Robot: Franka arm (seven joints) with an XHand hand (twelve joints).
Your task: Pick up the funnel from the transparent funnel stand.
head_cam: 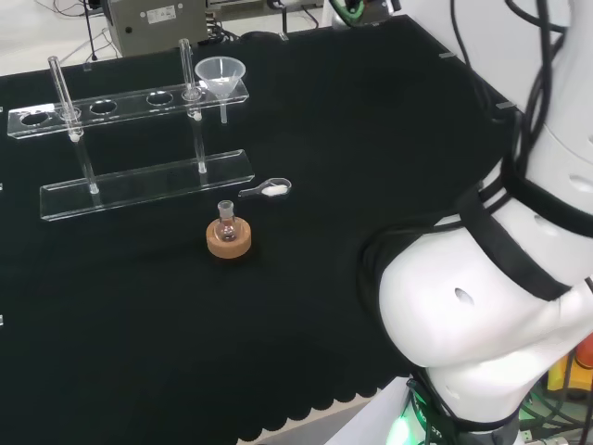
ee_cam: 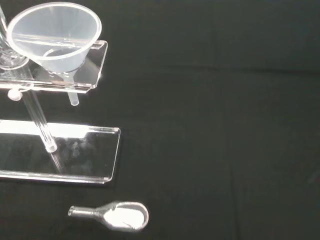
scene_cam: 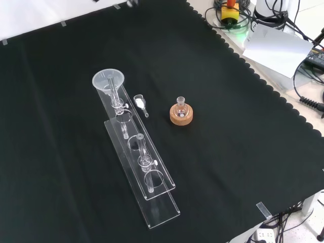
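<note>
A: Fingers: can't tell, open or closed; nothing in these shots settles it.

B: Fine. Where's the funnel (head_cam: 220, 74)?

A: Sitting in the end hole of the clear stand (head_cam: 139, 190), cone above the top plate, stem hanging through it. In the head view that's the stand's right end; in the front view the funnel (scene_cam: 108, 81) is at the far end of the stand (scene_cam: 152, 195).

B: So not picked up yet.

A: No, the task looks untouched, going by how it sits.

B: Risks?

A: My guess: the funnel is light and clear, so a grab on the rim could tip it or jam the stem in the hole. Lifting at an angle might drag the whole stand along. The upright rod next to the funnel is close, so a wide approach could knock it.

B: Anything else near?

A: A small scoop (head_cam: 267, 190) with white powder lies on the counter (head_cam: 371, 139) just beside the stand's base, easy to bump and spill. A little flask (head_cam: 226, 219) on a cork ring (head_cam: 228, 239) stands near it.

B: Contents?

A: Funnel (ee_cam: 55, 37) looks empty in the wrist view. Scoop (ee_cam: 117, 216) holds white powder. Flask, can't tell. Two of the stand's other holes hold upright glass rods; the rest look empty.
</note>
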